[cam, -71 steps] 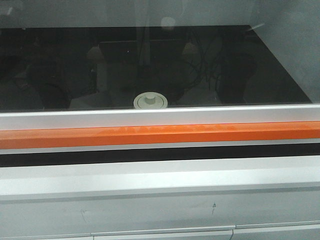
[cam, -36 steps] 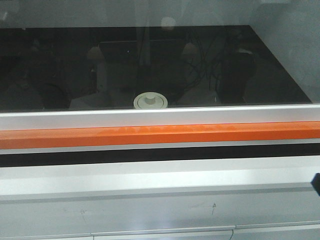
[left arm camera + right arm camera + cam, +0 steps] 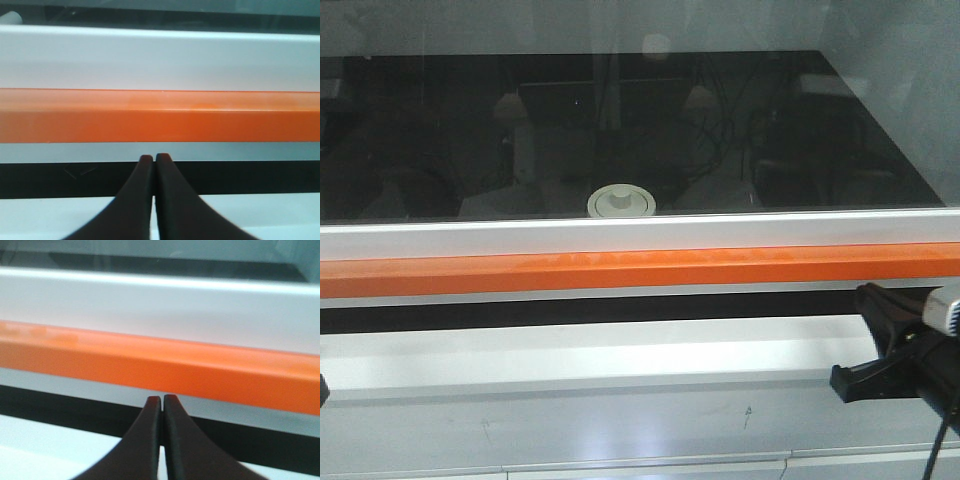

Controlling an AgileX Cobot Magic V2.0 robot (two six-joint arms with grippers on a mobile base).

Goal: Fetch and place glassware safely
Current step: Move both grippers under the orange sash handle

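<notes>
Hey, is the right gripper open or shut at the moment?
Shut. In the right wrist view the right gripper shows its jaws pressed together with nothing between them, in front of the orange bar.

The jar (image 3: 620,201) is sitting mid-table (image 3: 440,130), just behind the rail (image 3: 620,270) running left to right. The right gripper (image 3: 162,399) is hanging before the rail, far right; the left gripper (image 3: 153,158) is facing it too.
</notes>
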